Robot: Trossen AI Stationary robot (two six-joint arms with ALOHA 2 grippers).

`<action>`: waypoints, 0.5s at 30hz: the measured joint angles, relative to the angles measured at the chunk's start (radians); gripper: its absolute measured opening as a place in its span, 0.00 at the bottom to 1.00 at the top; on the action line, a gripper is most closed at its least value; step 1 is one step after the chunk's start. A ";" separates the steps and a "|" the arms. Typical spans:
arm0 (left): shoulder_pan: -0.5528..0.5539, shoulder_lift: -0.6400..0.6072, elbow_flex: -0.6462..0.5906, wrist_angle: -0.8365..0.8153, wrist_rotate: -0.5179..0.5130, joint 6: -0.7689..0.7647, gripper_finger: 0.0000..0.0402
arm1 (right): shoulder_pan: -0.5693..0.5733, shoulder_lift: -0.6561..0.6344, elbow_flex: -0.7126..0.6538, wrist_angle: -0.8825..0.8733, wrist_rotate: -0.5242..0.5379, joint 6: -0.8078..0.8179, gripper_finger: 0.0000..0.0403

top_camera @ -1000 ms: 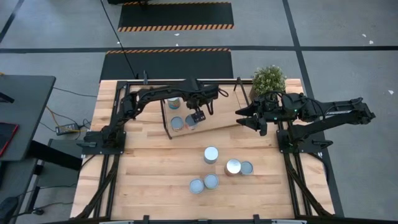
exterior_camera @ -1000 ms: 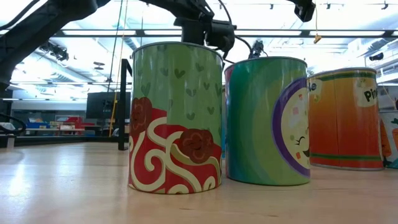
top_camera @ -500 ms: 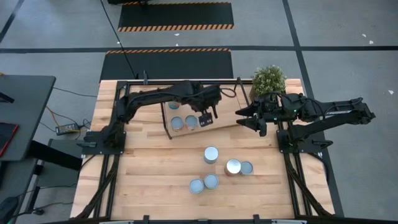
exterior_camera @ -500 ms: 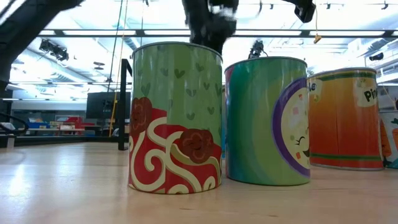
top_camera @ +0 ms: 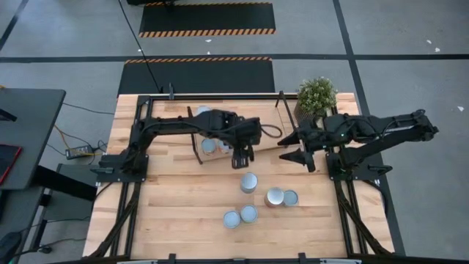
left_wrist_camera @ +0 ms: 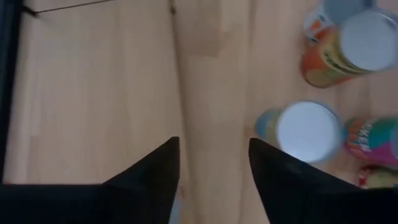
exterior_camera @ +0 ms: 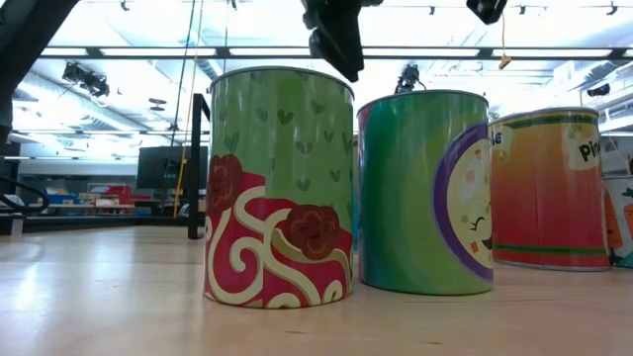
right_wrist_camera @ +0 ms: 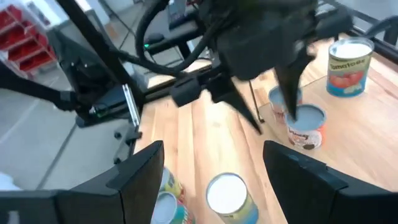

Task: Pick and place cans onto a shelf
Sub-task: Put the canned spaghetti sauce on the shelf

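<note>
On bare tabletop, 5 silver-topped cans (top_camera: pixel 249 183) with bright labels; left pincer (top_camera: pixel 242 158) and right pincer (top_camera: pixel 300 147) spread, empty.

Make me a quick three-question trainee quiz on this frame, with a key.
1. How many cans stand on the tabletop, off the shelf?
2. True or false: the left gripper is holding a can.
3. What stands at the table's far corner on the right arm's side? A) a potted plant B) a bottle C) a cardboard box

Key: 1) five. 2) False: its fingers are apart over bare wood with nothing between them. 3) A.
</note>
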 joint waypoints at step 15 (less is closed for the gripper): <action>-0.147 -0.268 -0.286 0.003 -0.134 -0.167 0.30 | 0.010 0.019 0.147 -0.079 -0.046 -0.045 0.70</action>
